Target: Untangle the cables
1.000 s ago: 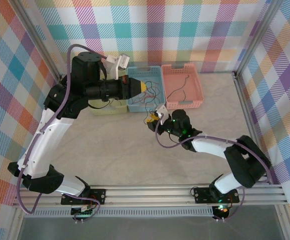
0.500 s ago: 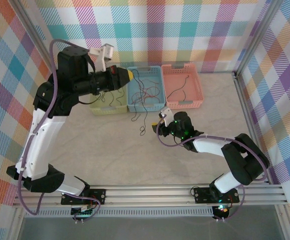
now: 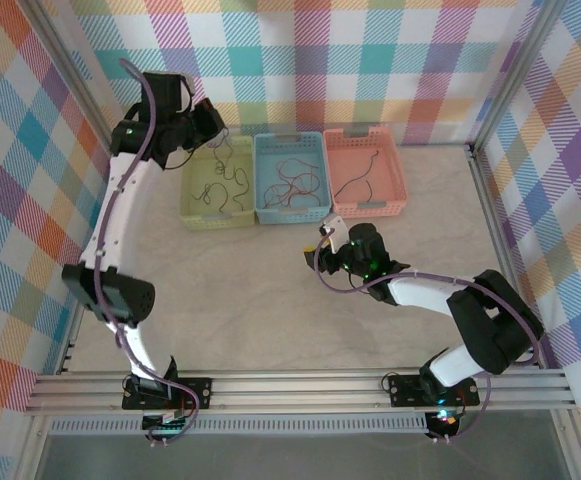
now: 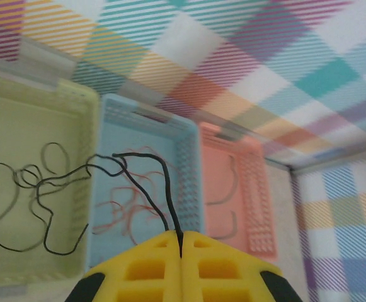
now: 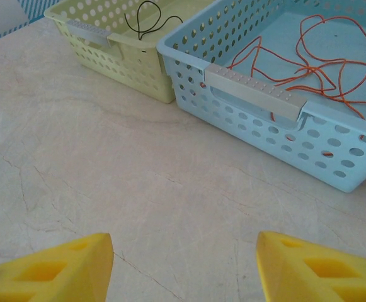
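Most of the sorting looks done, we reckon; one strand is in hand and needs dropping. Table (image 3: 250, 300) carries three baskets just ahead of the right gripper (image 5: 186, 251): yellow basket (image 3: 185, 190) ahead-left, blue basket (image 3: 290, 137) dead ahead, pink basket (image 3: 398, 180) ahead-right.

Right gripper sits low over the table, jaws wide apart, nothing between them. Left gripper (image 4: 180, 242) is up high above the baskets, jaws pinched fully together on a black cable (image 4: 164, 182).

Cables, as we read them:
- black strands (image 3: 232, 185) lie in loose open curls in the yellow basket, below and slightly right of the left gripper
- orange-red strands (image 3: 292, 185) sprawl in the blue basket, to the right of that gripper, overlapping each other
- two dark strands (image 3: 360, 185) in the pink basket, below-right; colour too dim to call

Held cable runs from the pinch down toward the yellow basket. We can't tell whether it's snagged on the other black curls. Thin, springy, kinked wire.
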Robot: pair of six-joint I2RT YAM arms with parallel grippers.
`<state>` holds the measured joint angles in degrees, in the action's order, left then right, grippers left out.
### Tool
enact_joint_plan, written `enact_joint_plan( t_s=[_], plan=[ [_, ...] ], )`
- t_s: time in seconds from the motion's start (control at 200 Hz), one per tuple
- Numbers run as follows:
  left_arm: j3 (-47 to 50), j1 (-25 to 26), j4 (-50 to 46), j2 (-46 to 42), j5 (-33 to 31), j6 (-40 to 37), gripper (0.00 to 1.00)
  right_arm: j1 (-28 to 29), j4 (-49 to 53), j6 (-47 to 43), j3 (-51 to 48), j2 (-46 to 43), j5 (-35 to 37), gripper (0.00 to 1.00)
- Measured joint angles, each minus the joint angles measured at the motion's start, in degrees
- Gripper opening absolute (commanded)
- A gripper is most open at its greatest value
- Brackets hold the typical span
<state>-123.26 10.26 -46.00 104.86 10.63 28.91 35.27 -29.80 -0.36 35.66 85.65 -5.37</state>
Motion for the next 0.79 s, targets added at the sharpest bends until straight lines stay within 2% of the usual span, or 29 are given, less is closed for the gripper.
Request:
enact_joint_plan(
  t_s=[0.035, 0.07, 0.125, 0.165, 0.27, 0.35, 0.44, 0.475, 0.5, 0.52, 0.555, 0.69, 0.795],
  plan=[
    [0.0, -0.59, 0.5, 1.79, -0.61, -0.04, 0.0, 0.0, 0.07, 0.0, 0.0, 0.0, 0.02, 0.63],
    [0.0, -1.22, 1.09, 3.78, -1.09, -0.17, 0.06, 0.0, 0.13, 0.0, 0.0, 0.0, 0.02, 0.63],
    [-0.26, -1.99, 1.62, 6.99, -1.33, -0.83, 0.31, 0.0, 0.11, 0.0, -0.09, -0.02, 0.02, 0.64],
    [-0.59, -2.4, 1.84, 9.31, -1.38, -1.33, 0.45, 0.0, 0.11, 0.0, -0.24, -0.15, 0.02, 0.64],
    [0.11, -3.15, 1.97, 13.68, -2.21, -1.81, 0.6, 0.0, 0.17, 0.0, -0.52, -0.72, 0.0, 0.67],
    [7.1, -3.41, 4.57, 12.04, -3.37, -2.19, 0.7, 0.0, -0.11, 0.04, -0.74, -0.96, 0.04, 0.7],
    [20.61, -3.37, 8.9, 4.42, -5.81, -2.14, 0.74, 0.0, -0.15, 0.15, -1.29, -1.49, 0.37, 0.74],
    [25.97, -3.17, 10.32, 0.09, -7.17, -2.14, 0.84, 0.0, -0.17, 0.2, -1.62, -1.9, 0.72, 0.76],
    [29.86, -2.99, 12.07, -3.48, -8.17, -2.51, 0.87, 0.0, -0.42, 0.24, -1.9, -2.23, 1.09, 0.77],
    [32.76, -2.82, 13.25, -6.34, -9.05, -2.69, 0.96, 0.0, -0.66, 0.2, -2.21, -2.64, 1.53, 0.77],
    [38.53, -2.45, 16.09, -12.28, -11.13, -3.37, 1.0, 0.0, -1.03, 0.2, -2.78, -3.45, 2.27, 0.79],
    [61.86, 0.46, 32.74, -36.94, -21.07, -6.64, 1.0, 0.0, -0.52, -0.28, -4.57, -8.83, 6.97, 0.86],
    [78.99, 1.79, 47.3, -49.0, -26.99, -10.25, 1.0, -0.48, 1.2, -0.52, -4.9, -14.99, 11.63, 0.92]
  ],
)
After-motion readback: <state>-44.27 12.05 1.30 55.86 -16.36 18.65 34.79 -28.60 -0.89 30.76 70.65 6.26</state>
